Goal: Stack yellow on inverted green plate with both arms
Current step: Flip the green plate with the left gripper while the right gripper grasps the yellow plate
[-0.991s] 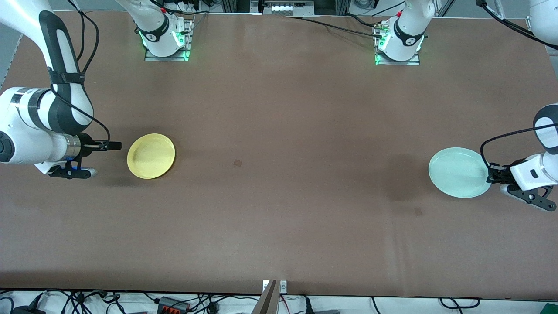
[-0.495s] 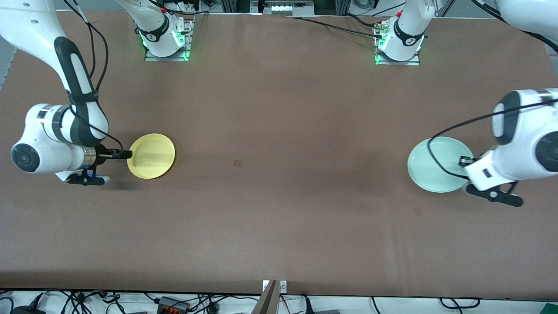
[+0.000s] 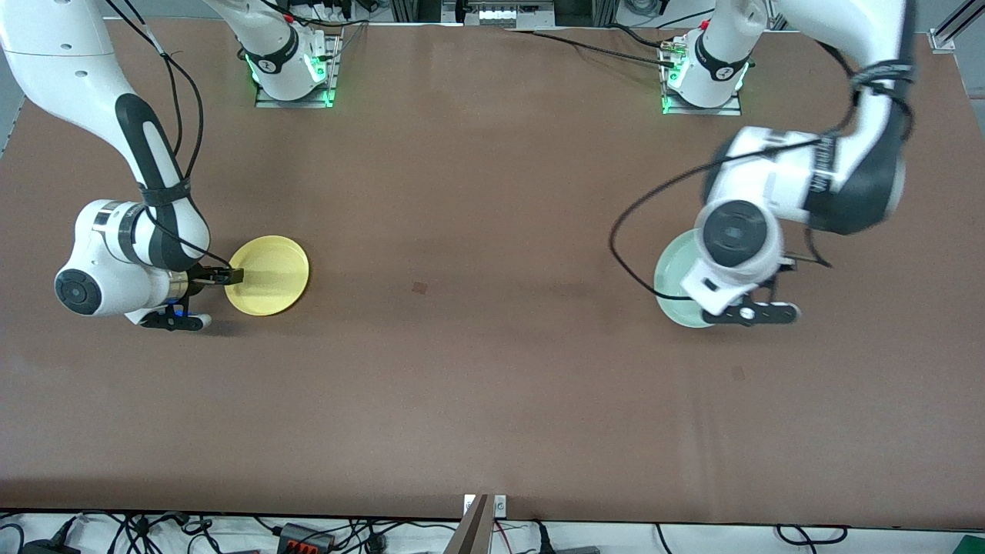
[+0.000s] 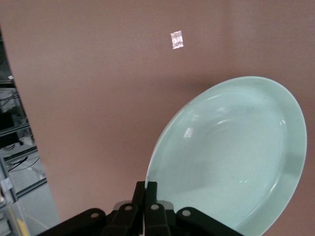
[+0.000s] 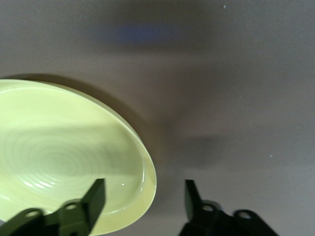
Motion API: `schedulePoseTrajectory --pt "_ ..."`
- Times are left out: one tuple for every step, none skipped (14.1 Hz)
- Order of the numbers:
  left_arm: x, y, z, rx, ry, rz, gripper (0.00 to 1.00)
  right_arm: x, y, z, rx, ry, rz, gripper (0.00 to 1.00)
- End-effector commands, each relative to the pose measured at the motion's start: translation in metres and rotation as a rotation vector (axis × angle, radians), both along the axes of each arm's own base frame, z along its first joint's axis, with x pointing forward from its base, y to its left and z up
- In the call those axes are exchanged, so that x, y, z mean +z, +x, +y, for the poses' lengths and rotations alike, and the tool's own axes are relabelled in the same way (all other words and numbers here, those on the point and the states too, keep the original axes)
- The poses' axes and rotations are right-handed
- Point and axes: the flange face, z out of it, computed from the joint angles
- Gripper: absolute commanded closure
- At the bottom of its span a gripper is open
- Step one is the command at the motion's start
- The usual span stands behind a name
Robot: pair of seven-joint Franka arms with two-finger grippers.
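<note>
Yellow plate (image 3: 267, 275) rim btwn open right gripper (image 3: 233, 275) fingers.

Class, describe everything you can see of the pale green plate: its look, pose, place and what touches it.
The green plate is round, shallow and pale mint, with a low rim and a glossy, smooth hollow that looks like plastic or glazed ware. It is tilted, lifted over the table toward the left arm's end, hollow side facing the wrist camera. The left tool is shut on its rim; the arm hides much of it from the front.
</note>
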Motion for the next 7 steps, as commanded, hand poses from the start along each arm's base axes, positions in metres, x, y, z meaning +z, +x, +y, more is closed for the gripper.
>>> schedulePoseTrajectory --pt "-0.016 -0.019 -0.049 0.018 0.183 -0.077 0.99 -0.011 -0.004 -0.01 -0.018 0.022 0.01 0.39" --pt "-0.024 -0.027 -0.069 0.005 0.226 -0.102 0.99 -0.013 -0.004 -0.008 -0.015 0.022 0.013 0.47" --pt "-0.033 -0.034 -0.084 0.009 0.244 -0.117 0.99 -0.013 -0.004 -0.006 -0.011 0.023 0.014 0.54" --pt "-0.043 -0.041 -0.099 0.015 0.269 -0.14 0.99 -0.013 -0.004 -0.005 -0.009 0.024 0.017 0.62" --pt "-0.053 -0.048 -0.109 0.011 0.33 -0.162 0.99 -0.016 -0.005 -0.004 -0.008 0.025 0.025 0.69" --pt "-0.064 -0.057 -0.124 -0.014 0.384 -0.181 0.99 -0.019 -0.006 -0.004 -0.008 0.025 0.03 0.74" --pt "-0.077 -0.065 -0.138 -0.028 0.413 -0.202 0.99 -0.019 -0.006 -0.004 -0.01 0.025 0.03 0.81"
